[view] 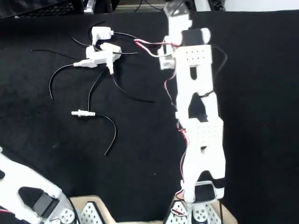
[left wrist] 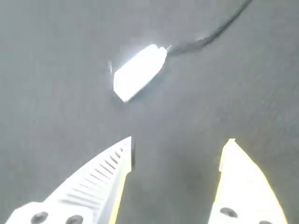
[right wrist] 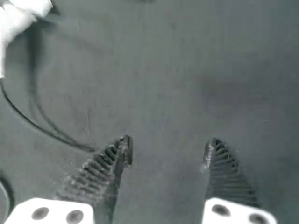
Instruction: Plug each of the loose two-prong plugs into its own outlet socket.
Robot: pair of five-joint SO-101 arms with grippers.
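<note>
Several white plug and socket pieces with thin black cables lie on the black table at the far left. A lone two-prong plug (view: 83, 113) lies nearest, apart from a joined cluster (view: 100, 57) and another white piece (view: 102, 33) behind it. In the left wrist view my left gripper (left wrist: 181, 142) is open above the cloth. A white plug (left wrist: 140, 73) with its cable (left wrist: 210, 32) lies just beyond its fingertips, untouched. My right gripper (right wrist: 169, 140) is open too, holding nothing. A white piece (right wrist: 21, 14) and black cables (right wrist: 32, 121) lie off to one side of it.
One arm (view: 198, 116) stretches from the near edge up the middle right of the table to its far edge. Another arm (view: 28, 196) lies folded at the near left corner. Loose cable loops (view: 110, 130) trail across the left half. Bare black cloth (view: 261, 116) lies at the right.
</note>
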